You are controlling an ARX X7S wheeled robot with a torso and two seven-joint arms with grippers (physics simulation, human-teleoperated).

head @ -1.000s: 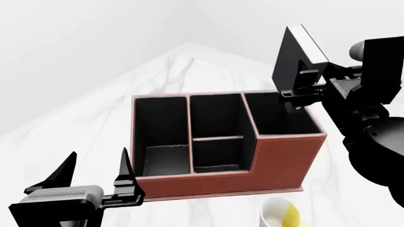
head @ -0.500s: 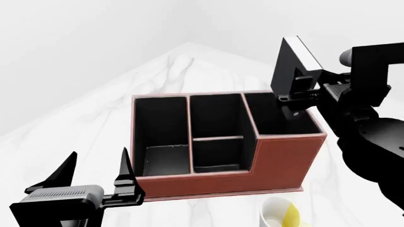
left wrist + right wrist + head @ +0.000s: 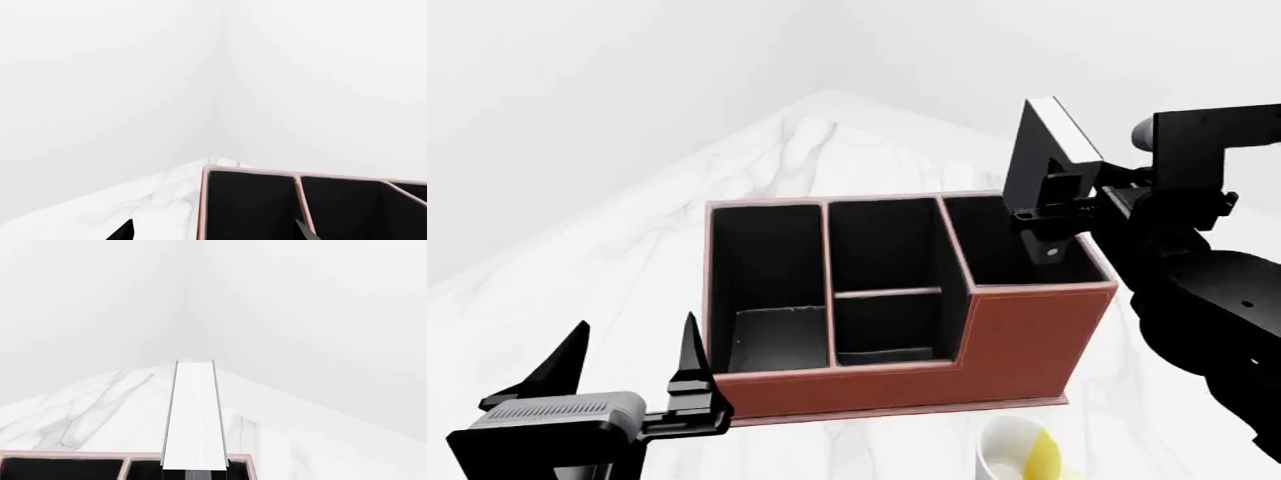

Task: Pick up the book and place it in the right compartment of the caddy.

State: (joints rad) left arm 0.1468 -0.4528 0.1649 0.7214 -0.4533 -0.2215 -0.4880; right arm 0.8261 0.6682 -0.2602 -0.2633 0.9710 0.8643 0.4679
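Above the far right corner of the caddy (image 3: 894,300), the book (image 3: 1044,150) hangs tilted in the air, black cover toward the camera and white page edges (image 3: 195,415) facing up and away. The right gripper (image 3: 1054,205) is clamped on its lower end, fingers (image 3: 1057,185) pressed against the cover. The book's lower edge sits at the open mouth of the right compartment (image 3: 1021,245), the tall square-mouthed section, and has not gone inside.

The caddy stands on a white marbled table (image 3: 627,260), its two lower sections to the left of the tall one. The left gripper (image 3: 627,365) hovers near the caddy's front left corner, jaws spread wide and holding nothing. A white-and-yellow mug (image 3: 1021,455) stands just in front of the caddy's right end.
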